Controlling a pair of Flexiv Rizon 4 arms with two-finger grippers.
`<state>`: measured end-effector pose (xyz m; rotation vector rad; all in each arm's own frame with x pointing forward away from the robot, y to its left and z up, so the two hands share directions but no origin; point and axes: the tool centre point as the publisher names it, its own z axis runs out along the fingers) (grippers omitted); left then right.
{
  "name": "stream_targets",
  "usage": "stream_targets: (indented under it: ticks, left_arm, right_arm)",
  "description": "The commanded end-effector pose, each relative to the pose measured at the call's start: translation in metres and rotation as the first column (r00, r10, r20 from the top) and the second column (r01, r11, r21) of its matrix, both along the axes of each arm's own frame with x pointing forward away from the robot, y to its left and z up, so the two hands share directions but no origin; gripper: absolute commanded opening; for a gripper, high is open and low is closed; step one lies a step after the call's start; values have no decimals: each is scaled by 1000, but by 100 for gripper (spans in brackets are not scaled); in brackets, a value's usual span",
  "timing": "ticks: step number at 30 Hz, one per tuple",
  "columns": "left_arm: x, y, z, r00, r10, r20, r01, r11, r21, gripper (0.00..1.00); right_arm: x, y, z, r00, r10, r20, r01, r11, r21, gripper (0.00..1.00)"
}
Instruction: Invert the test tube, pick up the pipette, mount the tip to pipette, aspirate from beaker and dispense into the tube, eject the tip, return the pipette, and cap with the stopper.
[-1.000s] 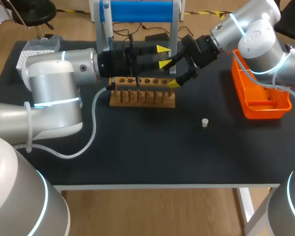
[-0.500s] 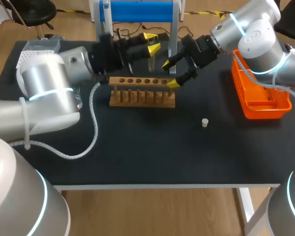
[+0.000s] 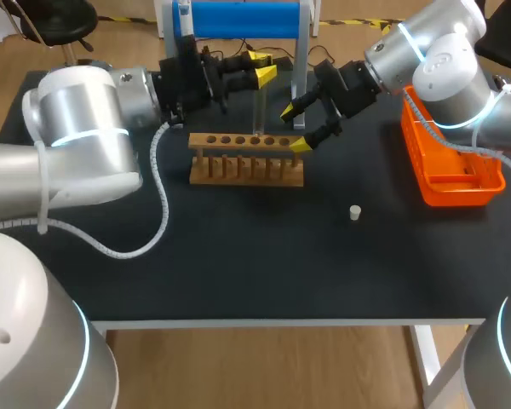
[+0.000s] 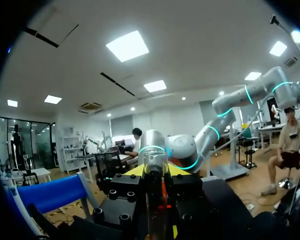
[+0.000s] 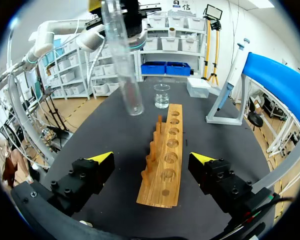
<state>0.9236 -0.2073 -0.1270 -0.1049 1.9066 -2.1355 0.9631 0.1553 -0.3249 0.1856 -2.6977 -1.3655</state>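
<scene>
A clear test tube [image 3: 259, 106] hangs upright above the wooden rack [image 3: 247, 160], its rounded end down. My left gripper [image 3: 261, 67] is shut on its upper part. In the left wrist view the tube [image 4: 155, 161] shows side-on between the fingers of the left gripper [image 4: 155, 171]. My right gripper [image 3: 293, 128] stands open at the rack's right end. In the right wrist view the right gripper [image 5: 152, 158] has the rack [image 5: 166, 165] between its spread fingers without touching it, and the tube [image 5: 123, 57] hangs ahead of it. A small white stopper [image 3: 355, 212] lies on the table.
An orange basket [image 3: 450, 166] stands at the right edge. The blue pipette stand [image 3: 238, 19] is behind the rack, with the pipette [image 5: 234, 67] hanging on it. A glass beaker [image 5: 161, 95] sits beyond the rack's far end. A white tip box [image 3: 66, 83] is at the back left.
My left arm has swung the tube from a tilt over the rack to hanging upright, and its gripper has moved back and up. The right arm has not moved.
</scene>
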Motion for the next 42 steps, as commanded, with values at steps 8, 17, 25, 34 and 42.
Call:
stream_targets:
  ticks: [8,17,25,34,42]
  left_arm:
    - [17,5,-23,1000,-24,7,24,998,-50,0]
    - [37,10,-35,998,-69,-11,68,997,-39,0]
    - [49,14,-38,991,-133,-21,132,991,-19,0]
    - [55,16,-41,989,-138,-44,139,990,2,0]
    - [55,12,-53,990,-133,-50,133,991,-4,0]
  right_arm:
    - [0,-1,1,1000,1,0,-1,1000,-2,100]
    - [0,-1,1,1000,1,0,-1,1000,-2,100]
    - [0,-1,1,1000,1,0,-1,1000,-2,100]
    - [0,-1,1,1000,1,0,-1,1000,-2,100]
    - [0,-1,1,1000,1,0,-1,1000,-2,100]
